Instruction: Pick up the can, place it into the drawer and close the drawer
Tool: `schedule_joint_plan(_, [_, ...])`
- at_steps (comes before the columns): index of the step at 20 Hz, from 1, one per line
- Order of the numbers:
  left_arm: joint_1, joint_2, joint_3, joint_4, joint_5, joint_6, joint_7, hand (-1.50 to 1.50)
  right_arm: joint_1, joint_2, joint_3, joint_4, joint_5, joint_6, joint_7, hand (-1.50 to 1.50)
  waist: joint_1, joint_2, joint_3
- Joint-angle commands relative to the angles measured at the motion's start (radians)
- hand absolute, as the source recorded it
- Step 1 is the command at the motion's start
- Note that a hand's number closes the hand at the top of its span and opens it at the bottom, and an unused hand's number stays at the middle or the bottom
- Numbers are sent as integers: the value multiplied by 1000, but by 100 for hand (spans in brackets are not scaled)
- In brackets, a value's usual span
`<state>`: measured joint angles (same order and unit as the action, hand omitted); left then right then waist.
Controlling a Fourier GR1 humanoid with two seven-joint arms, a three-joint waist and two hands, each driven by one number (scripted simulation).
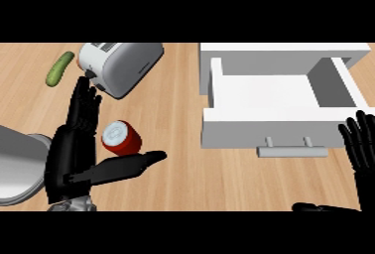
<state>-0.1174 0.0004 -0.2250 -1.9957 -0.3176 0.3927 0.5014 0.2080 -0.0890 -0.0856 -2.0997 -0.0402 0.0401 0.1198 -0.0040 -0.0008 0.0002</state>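
Red can (pixel 121 138) standing upright on the counter left of the open white drawer (pixel 278 101), flanked by the spread, straight-fingered left hand (pixel 79 154), probably light, rigid, smooth and prone to rolling if tipped, best clasped across the curved middle; right hand (pixel 362 144) resting open just right of the drawer.

No legible text, label, brand, number or sign on anything in view.
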Motion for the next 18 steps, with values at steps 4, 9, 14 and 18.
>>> schedule_joint_plan(4, [33, 0, 26, -27, 5, -10, 28, -150, 43, 7, -42, 32, -17, 61, -83, -150, 1, 0, 0])
schedule_joint_plan(9, [33, 0, -21, 182, 55, 85, -183, -150, 98, -2, -70, -44, -52, 90, -41, -150, -4, 1, 0])
schedule_joint_plan(14, [-44, 9, 131, 234, 108, -14, -182, -150, 43, 17, -55, -15, 6, 69, -25, -150, -1, 1, 0])
schedule_joint_plan(18, [2, 0, 54, 282, 112, 58, -263, -150, 74, 63, -19, -9, 40, 69, -67, -150, -1, 1, 0])
